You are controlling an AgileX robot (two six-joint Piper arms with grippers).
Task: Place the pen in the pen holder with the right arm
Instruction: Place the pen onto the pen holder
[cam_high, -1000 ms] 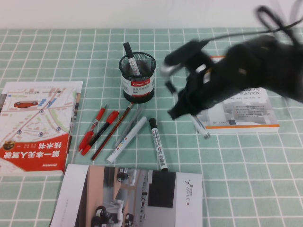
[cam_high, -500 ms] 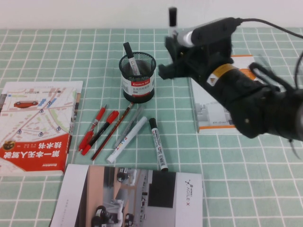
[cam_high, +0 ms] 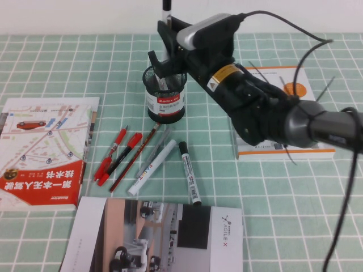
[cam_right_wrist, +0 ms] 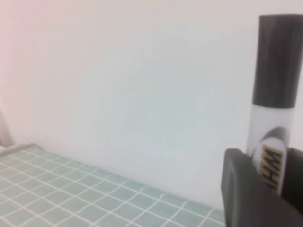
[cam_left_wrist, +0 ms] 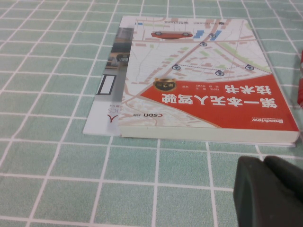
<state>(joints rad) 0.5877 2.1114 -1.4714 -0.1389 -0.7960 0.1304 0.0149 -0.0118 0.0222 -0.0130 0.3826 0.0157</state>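
Note:
My right gripper (cam_high: pixel 166 35) is shut on the pen (cam_high: pixel 166 8) and holds it upright, black cap up, just above the far rim of the black mesh pen holder (cam_high: pixel 165 101) with its red-and-white Comix label. In the right wrist view the pen (cam_right_wrist: pixel 277 61) rises between the gripper's dark fingers (cam_right_wrist: pixel 244 189), its printed label partly covered; the right gripper (cam_right_wrist: pixel 268 166) faces the white wall. Another marker (cam_high: pixel 162 83) stands inside the holder, partly hidden by the gripper. My left gripper (cam_left_wrist: pixel 265 189) is shut and empty, low over the green checked cloth.
Red pens (cam_high: pixel 116 153), a white marker (cam_high: pixel 152 167) and a black-capped marker (cam_high: pixel 190 180) lie in front of the holder. A red map book (cam_high: pixel 42 153) is on the left, also in the left wrist view (cam_left_wrist: pixel 203 85); an orange-and-white book (cam_high: pixel 295 113) on the right, a brochure (cam_high: pixel 159 235) in front.
My right arm has swung left and toward the back, from over the orange-and-white book to above the pen holder, carrying the pen upright. The pens on the table have not moved.

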